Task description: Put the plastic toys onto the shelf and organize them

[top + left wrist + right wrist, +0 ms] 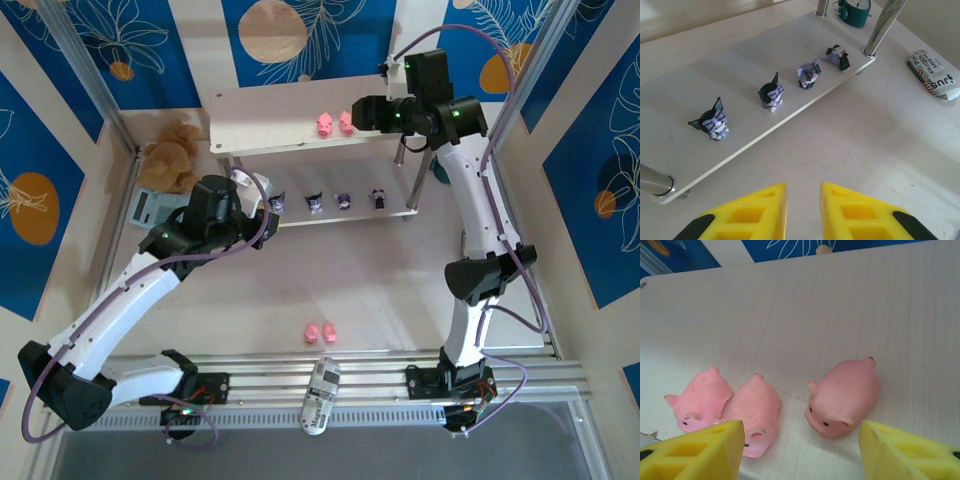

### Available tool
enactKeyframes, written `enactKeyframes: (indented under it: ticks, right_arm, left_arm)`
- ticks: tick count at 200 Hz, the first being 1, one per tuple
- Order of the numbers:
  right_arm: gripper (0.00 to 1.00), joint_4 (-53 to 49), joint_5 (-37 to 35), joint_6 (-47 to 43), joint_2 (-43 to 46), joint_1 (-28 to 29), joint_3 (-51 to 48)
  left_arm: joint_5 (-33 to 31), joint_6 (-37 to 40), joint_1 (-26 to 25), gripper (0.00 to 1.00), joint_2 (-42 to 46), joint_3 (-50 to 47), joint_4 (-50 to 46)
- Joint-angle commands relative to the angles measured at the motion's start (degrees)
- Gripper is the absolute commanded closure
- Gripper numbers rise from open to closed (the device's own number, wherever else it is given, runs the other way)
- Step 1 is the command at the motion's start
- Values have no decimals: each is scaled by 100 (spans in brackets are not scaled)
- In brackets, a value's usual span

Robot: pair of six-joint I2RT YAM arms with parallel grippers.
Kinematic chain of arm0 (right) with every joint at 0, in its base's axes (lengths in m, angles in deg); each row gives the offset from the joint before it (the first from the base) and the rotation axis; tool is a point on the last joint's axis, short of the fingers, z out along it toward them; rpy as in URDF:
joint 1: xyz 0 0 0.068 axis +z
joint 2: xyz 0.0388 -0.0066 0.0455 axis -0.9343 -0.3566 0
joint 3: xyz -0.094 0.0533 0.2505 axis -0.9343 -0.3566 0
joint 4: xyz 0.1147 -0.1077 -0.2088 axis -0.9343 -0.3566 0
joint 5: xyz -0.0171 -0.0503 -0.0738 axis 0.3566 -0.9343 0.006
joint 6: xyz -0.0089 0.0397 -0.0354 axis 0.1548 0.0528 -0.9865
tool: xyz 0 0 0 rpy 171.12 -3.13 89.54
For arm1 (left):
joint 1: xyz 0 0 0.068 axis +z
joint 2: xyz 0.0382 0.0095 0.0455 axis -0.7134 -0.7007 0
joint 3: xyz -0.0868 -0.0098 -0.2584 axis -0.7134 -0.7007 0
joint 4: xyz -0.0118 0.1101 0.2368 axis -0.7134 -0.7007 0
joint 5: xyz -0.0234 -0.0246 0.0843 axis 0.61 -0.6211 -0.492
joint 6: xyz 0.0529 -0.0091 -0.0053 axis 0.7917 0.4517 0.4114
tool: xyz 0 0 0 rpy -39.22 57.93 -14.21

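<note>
**3rd pig set down on top board – 2 pigs left on the surface**

Step in hand, as I read it: letting go of a pig on the top board of the shelf.

- **Right arm:** in the right wrist view the right fingers stand wide apart and released. A pink pig sits on the board between them, touching neither.
- **Other pigs up top:** a second pig and a third pig lie pressed side by side at lower left of that frame.
- **Lower board:** the four purple-and-white figurines stand in a row, done by the look of it.
- **Left arm:** the left fingers, bottom centre of the left wrist view, are only narrowly parted w/ nothing between. They hang over the surface in front of the lower board.
- **Left to do:** two pigs at lower centre of the top view, well apart from the shelf.

Next move, my guess: the right arm backs off up and away w/o nudging the freed pig. Then one arm goes down to the pair. They touch each other, so the fingers need to close on one pig's free sides, not across both. Then set it beside the three to keep the row.
</note>
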Motion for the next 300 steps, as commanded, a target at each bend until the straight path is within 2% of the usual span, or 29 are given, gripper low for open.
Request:
enactKeyframes:
  ticks: [1, 50, 114, 162, 213, 300]
  right_arm:
    - [38, 115, -810, -63, 61, 131, 31]
    - [39, 107, -1474, -40, -190, 328, 286]
    - [42, 97, -1453, 114, -492, 311, 620]
    - [53, 18, -1225, 215, -674, 248, 716]
    - [72, -36, -1098, 159, -535, 166, 582]
    - [76, 253, -954, -52, 100, 173, -188]
  left_arm:
    - [61, 83, 103, 75, 163, -89, 60]
    - [-8, 109, 124, 75, 296, -182, 29]
    - [-8, 110, 168, 75, 346, -256, 58]
    - [-8, 125, 199, 74, 366, -296, 50]
    - [-9, 137, 236, 74, 392, -290, 45]
    - [38, 100, 240, 74, 369, -297, 77]
